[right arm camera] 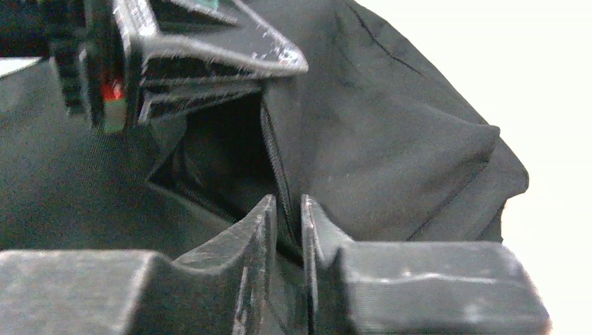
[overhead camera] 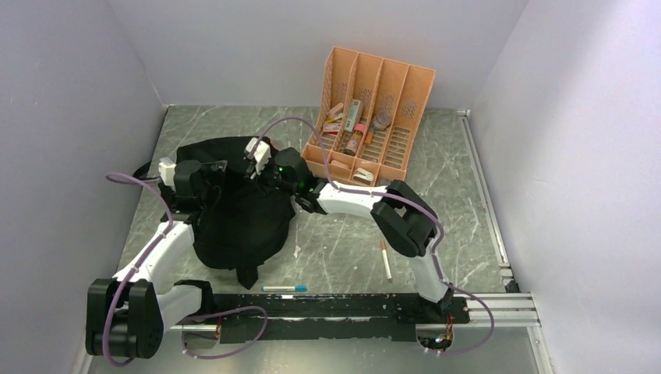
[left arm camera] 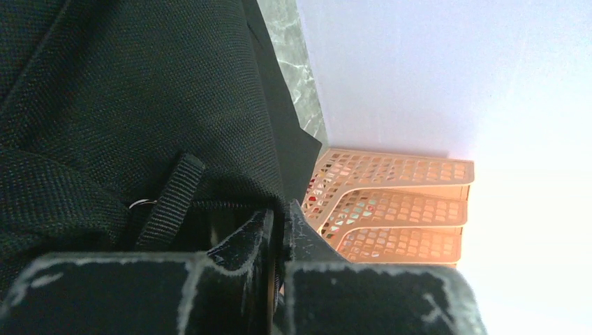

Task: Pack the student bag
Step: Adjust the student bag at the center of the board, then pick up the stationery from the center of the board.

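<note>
Black student bag (overhead camera: 234, 222): soft fabric heap on the table (overhead camera: 351, 234), toward 9 o'clock from the table's middle in the top view. Its mouth is at the 12 o'clock end and a strap end trails at 6 o'clock.
Bag mouth: in the right wrist view the zip-lined rim is spread into a dark opening, and the inside is too dark to read.
Left gripper (overhead camera: 220, 166) (left arm camera: 278, 209) (right arm camera: 279, 66): closed, with its fingers pressed together on the rim at the mouth's 9 o'clock side. In its own view, woven cloth and a webbing loop (left arm camera: 171, 199) lie right at the fingertips.
Right gripper (overhead camera: 248, 170) (right arm camera: 285, 202): at the mouth's 3 o'clock side, with its fingers almost together. The zip edge runs down between them, pinched.
Between the grippers: they sit near each other across the mouth, and the rim is stretched from one to the other.
Orange organizer (overhead camera: 413, 101) (left arm camera: 391, 209): slotted and upright at 1 o'clock, near the bag's 2 o'clock edge but apart from it. Small bottles and boxes sit in its compartments.
White pen (overhead camera: 385, 261): on bare table at 5 o'clock, well apart from the bag and just beside the right arm.
Blue marker (overhead camera: 284, 288): at 6 o'clock, near the bag's strap end.
Table: grey marbled surface.
</note>
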